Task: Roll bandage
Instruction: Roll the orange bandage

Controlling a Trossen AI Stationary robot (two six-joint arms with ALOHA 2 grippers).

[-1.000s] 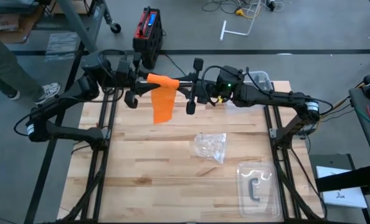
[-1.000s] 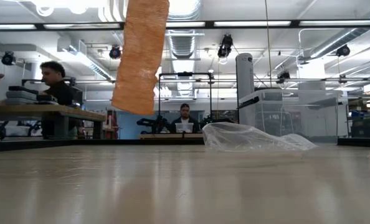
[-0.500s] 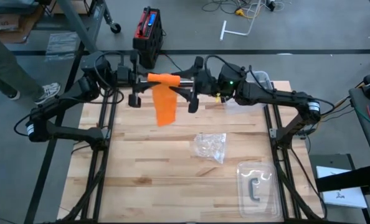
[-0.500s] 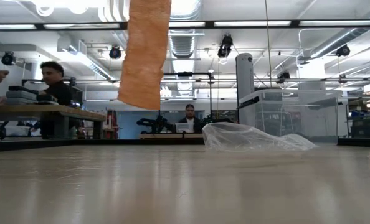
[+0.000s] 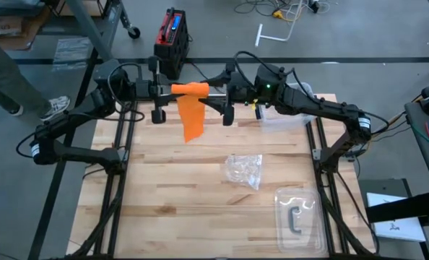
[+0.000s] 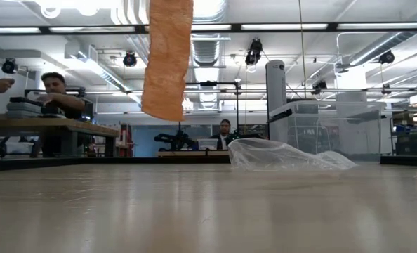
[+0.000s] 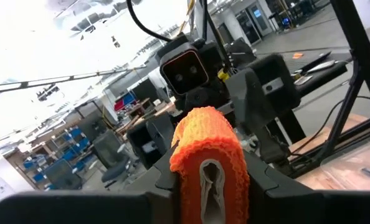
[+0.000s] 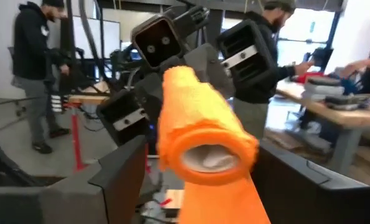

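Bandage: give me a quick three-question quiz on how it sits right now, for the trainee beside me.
1. True or false: the bandage lies flat on the table.
2. Pick one. What lies on the table nearest the bandage's hanging tail? A) a clear wrapper B) scissors C) a cup
3. Short answer: the left gripper and the right gripper face each other at the roll. Which one has its fingers shut on it?

Key
1. False. It is held up in the air, its tail hanging free above the table.
2. A.
3. The left. The right one's fingers stand apart, one on each side of the roll.
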